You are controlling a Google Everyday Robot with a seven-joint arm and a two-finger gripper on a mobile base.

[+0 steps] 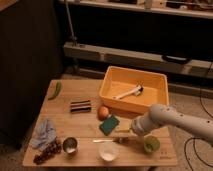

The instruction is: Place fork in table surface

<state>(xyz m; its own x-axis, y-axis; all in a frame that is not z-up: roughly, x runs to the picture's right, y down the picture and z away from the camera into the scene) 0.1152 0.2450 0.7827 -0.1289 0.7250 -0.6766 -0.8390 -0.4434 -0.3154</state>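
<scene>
The light-brown wooden counter (75, 125) with plank grain carries a yellow-orange plastic bin (107, 87), a slim silvery metal fork (106, 141), a dark block with pale stripes (80, 105) and a green square sponge (109, 125). The robot's whitish hand (131, 131) hangs over the counter's front right.
</scene>
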